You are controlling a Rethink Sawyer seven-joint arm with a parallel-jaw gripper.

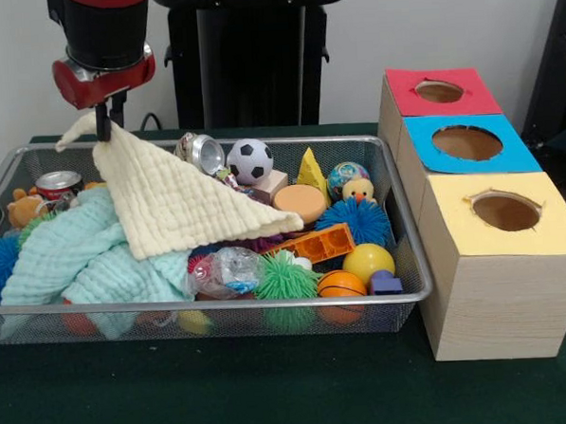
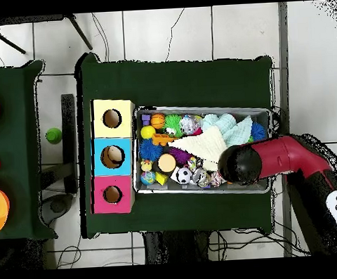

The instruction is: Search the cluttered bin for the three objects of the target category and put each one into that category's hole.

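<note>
My gripper (image 1: 105,124) is over the left part of the silver wire-mesh bin (image 1: 270,319), shut on a corner of a pale yellow cloth (image 1: 183,203). The cloth hangs lifted from that corner and drapes over the toys. In the overhead view my red arm (image 2: 271,157) hides the gripper, and the cloth (image 2: 203,142) lies across the middle of the bin (image 2: 202,192). The hole (image 1: 466,142) is the large round cutout in the blue-topped box, right of the bin; it also shows in the overhead view (image 2: 112,156). A soccer ball (image 1: 250,160), a yellow ball (image 1: 367,262) and a small basketball (image 1: 342,285) lie uncovered.
A mint green cloth (image 1: 76,256) covers the bin's left side. Also in the bin are a green spiky ball (image 1: 286,278), a blue spiky ball (image 1: 364,220), an orange brick (image 1: 318,243), a can (image 1: 58,184) and a crumpled bottle (image 1: 224,270). Red-topped (image 1: 438,92) and yellow-topped (image 1: 502,215) boxes flank the blue one.
</note>
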